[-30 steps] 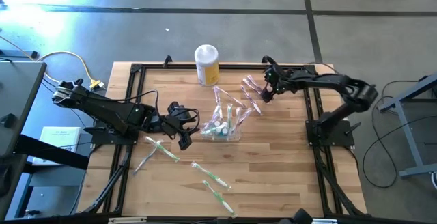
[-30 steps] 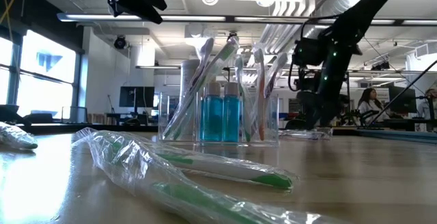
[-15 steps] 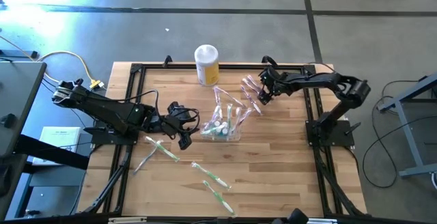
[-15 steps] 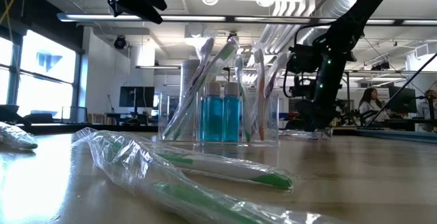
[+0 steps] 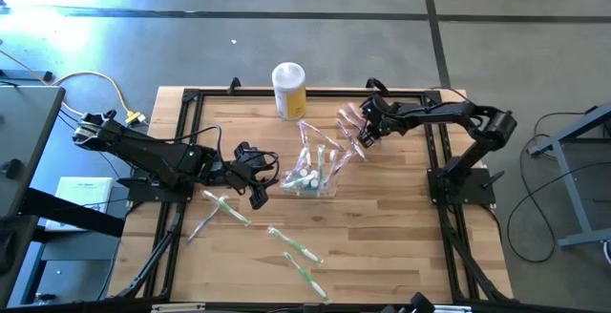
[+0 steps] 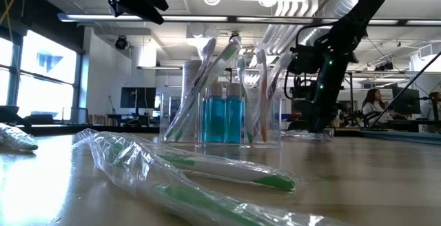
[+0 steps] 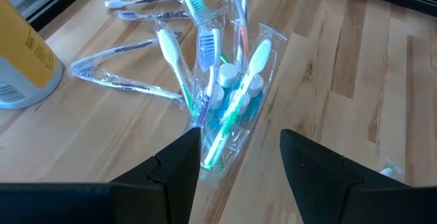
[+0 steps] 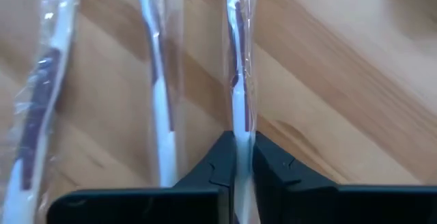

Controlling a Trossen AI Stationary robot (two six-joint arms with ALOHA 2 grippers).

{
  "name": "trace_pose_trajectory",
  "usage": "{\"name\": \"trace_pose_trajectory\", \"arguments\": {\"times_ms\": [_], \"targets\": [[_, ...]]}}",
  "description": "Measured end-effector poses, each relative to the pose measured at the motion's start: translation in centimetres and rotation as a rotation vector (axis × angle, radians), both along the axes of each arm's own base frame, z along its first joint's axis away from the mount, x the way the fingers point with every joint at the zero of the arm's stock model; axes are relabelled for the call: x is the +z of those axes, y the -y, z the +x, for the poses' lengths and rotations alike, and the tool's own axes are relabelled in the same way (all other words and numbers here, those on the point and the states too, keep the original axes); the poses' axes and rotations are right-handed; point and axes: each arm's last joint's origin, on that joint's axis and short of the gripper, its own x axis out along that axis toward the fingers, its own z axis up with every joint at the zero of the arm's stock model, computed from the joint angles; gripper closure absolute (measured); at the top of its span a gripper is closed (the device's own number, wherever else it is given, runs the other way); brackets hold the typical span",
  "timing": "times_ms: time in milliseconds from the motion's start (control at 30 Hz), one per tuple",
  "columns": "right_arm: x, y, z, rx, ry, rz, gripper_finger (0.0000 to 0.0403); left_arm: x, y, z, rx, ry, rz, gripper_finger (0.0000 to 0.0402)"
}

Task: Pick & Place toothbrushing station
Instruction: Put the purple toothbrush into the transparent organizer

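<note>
The right gripper (image 5: 364, 137) came down from just above the wrapped pink toothbrushes (image 5: 349, 129) near the table's far edge until its tips reached them. Its fingers (image 8: 220, 164), spread apart a second ago, drew together and pinched one wrapped toothbrush (image 8: 239, 108) between them. Across that second the right arm's elbow also sank lower and swung in closer to the table, and seen from table height, the gripper dropped closer to the tabletop.
</note>
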Motion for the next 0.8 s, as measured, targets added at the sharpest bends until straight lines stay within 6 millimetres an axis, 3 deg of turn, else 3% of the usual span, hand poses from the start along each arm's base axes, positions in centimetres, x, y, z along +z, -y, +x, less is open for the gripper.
{"name": "trace_pose_trajectory", "arguments": {"times_ms": [233, 367, 600, 800], "targets": [[0.9, -1.5, 0.2, 0.034, -0.085, -0.084, 0.0385, 0.0, 0.0, 0.0, 0.002, 0.001, 0.007, 0.0206], [3.0, -3.2, 0.8, 0.055, -0.132, -0.249, 0.0385, -0.3, 0.0, 0.3, 0.019, -0.01, 0.026, 0.0206], [7.4, -8.1, 0.6, 0.126, -0.071, -0.43, 0.0385, -0.9, 0.2, 0.9, 0.025, -0.028, 0.036, 0.0206], [11.1, -13.5, -1.1, 0.188, 0.1, -0.521, 0.0385, -0.9, 0.2, 0.9, 0.026, -0.029, 0.037, 0.0206]]}}
